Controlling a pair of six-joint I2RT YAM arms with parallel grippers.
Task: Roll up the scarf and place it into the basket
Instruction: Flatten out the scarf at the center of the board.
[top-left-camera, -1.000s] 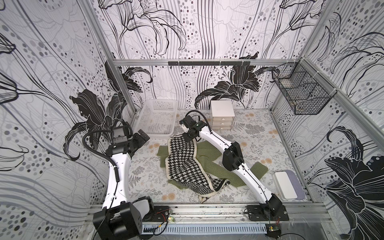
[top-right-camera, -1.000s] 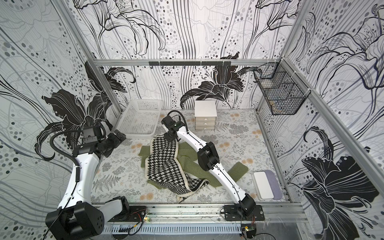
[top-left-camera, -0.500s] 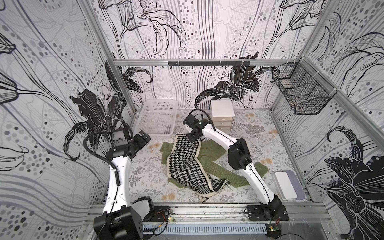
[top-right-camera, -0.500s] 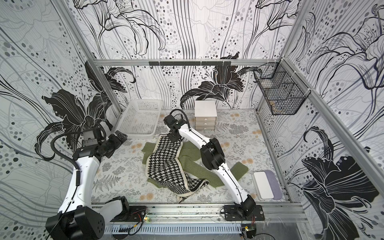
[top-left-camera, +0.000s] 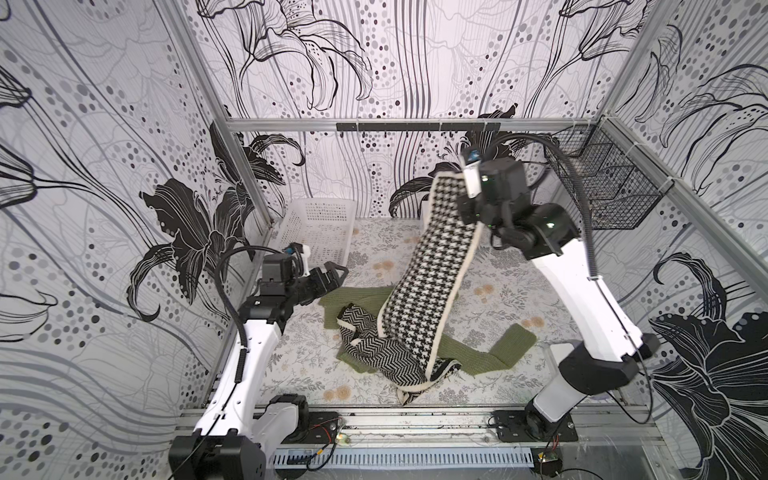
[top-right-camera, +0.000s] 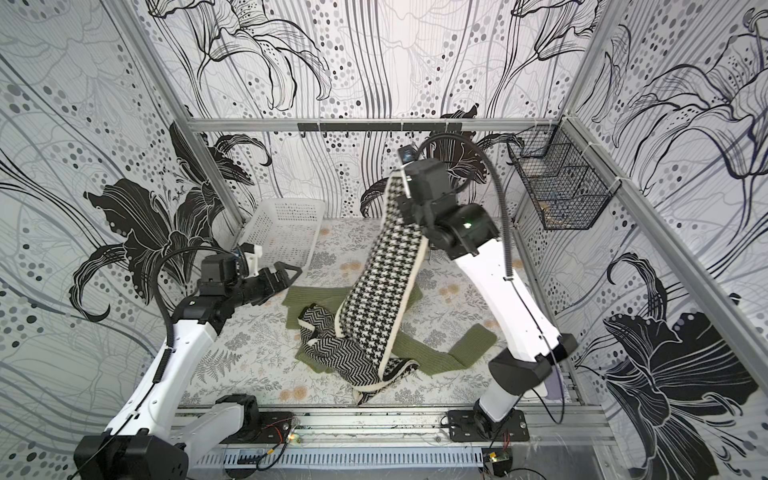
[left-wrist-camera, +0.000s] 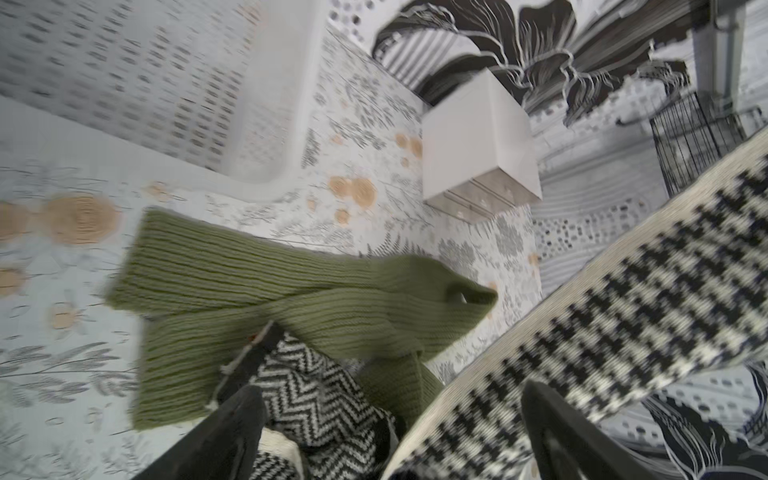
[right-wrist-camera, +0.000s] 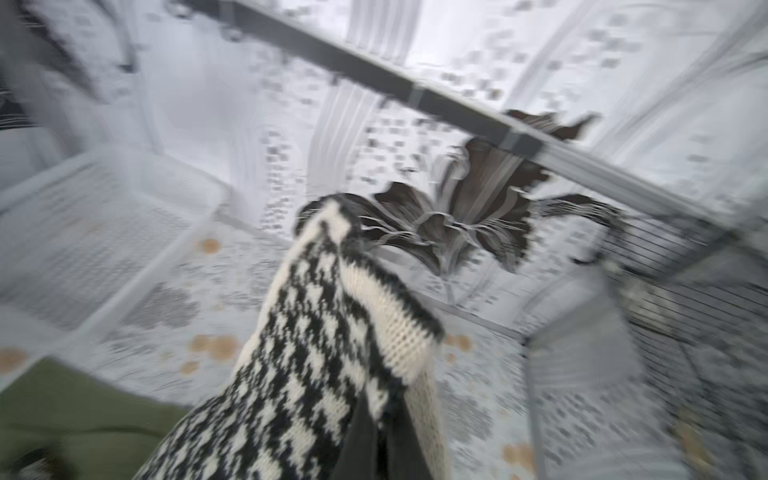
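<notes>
The scarf (top-left-camera: 428, 282) (top-right-camera: 378, 282) is black-and-white houndstooth with a cream edge. One end hangs high in the air, and the rest trails down to a crumpled heap on the table. My right gripper (top-left-camera: 453, 189) (top-right-camera: 400, 192) (right-wrist-camera: 376, 411) is shut on that raised end of the scarf (right-wrist-camera: 307, 353). My left gripper (top-left-camera: 334, 272) (top-right-camera: 289, 272) (left-wrist-camera: 390, 399) stands open well above the table, just left of the heap, with nothing between its fingers. The white perforated basket (top-left-camera: 320, 202) (top-right-camera: 291, 202) (left-wrist-camera: 270, 124) sits at the back left, with nothing in it.
A green knitted scarf (top-left-camera: 490, 357) (top-right-camera: 465, 349) (left-wrist-camera: 249, 291) lies spread under the houndstooth one. A small white drawer unit (left-wrist-camera: 473, 137) stands by the back wall. A black wire basket (top-left-camera: 602, 187) (top-right-camera: 557, 187) hangs on the right wall.
My right gripper has shut on the scarf's far end and swung it up and to the right, off the table. The left arm has moved to the right.
</notes>
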